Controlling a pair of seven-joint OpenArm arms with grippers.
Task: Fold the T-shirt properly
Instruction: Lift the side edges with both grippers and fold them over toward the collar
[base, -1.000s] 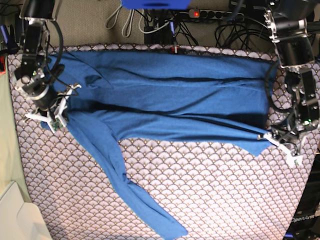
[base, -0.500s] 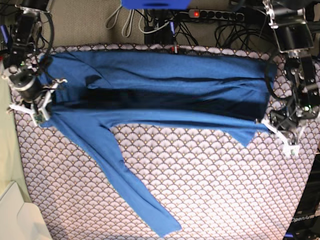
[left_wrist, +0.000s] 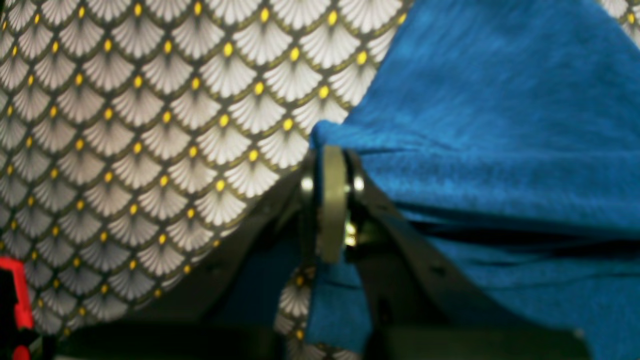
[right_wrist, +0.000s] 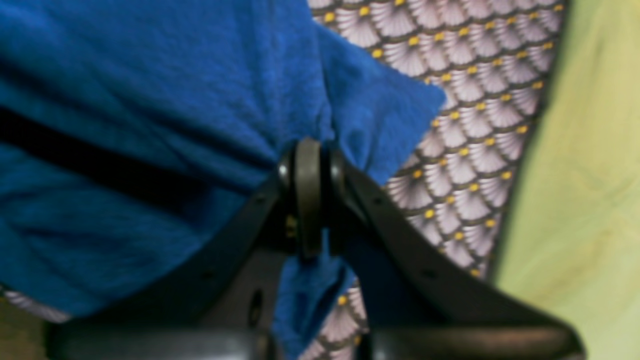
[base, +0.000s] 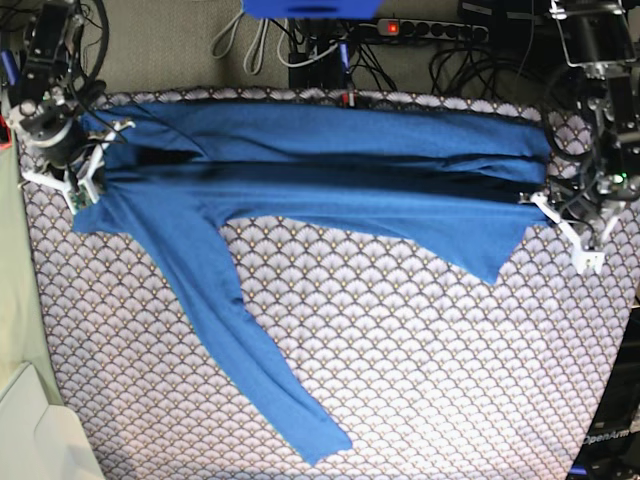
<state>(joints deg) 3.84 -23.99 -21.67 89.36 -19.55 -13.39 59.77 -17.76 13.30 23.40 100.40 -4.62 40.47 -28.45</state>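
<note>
A grey-white scallop-patterned cloth (base: 420, 350) with yellow dots is covering the worktop. Behind it, a power strip (base: 430, 28) with a glowing red switch and tangled cables (base: 250, 45) are lying on the beige floor (base: 170, 45).

From the base view we are looking straight down on the whole cloth (base: 420, 370), far enough to take in both arms. From the left wrist view we are peering along the left gripper (left_wrist: 332, 150), very near, blurred, facing shirt (left_wrist: 500, 125) and cloth. From the right wrist view we are doing likewise past the right gripper (right_wrist: 307, 145). Each wrist view is sharing one shirt end with the base view.
</note>
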